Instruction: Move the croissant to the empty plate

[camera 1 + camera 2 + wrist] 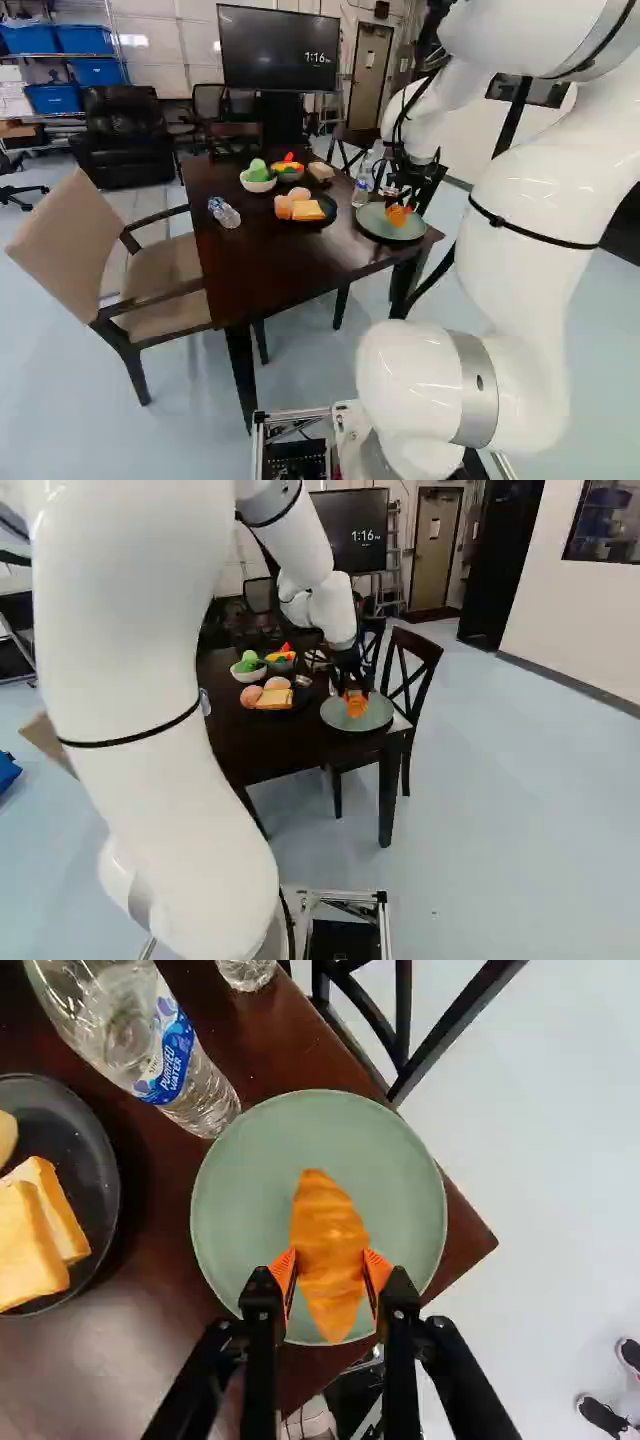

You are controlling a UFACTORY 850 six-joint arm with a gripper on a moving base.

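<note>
Over the green plate (378, 222) at the table's near right corner is my gripper (400, 198), seen in the left base view. In the wrist view the gripper (331, 1270) is shut on the croissant (328, 1240), an orange pad pressed to each side of it. Beneath it lies the green plate (225, 1195), with nothing else on it. Whether the croissant touches the plate, I cannot tell. The dark plate (105, 1175) beside it bears bread slices (30, 1245); in the right base view rounder bread pieces (251, 696) show there too.
A water bottle (165, 1055) stands close beside the green plate, another bottle (246, 970) beyond it. Two bowls (257, 182) (289, 172) of toy food sit farther back; a bottle (224, 212) lies at the table's left. Chairs (412, 670) flank the table.
</note>
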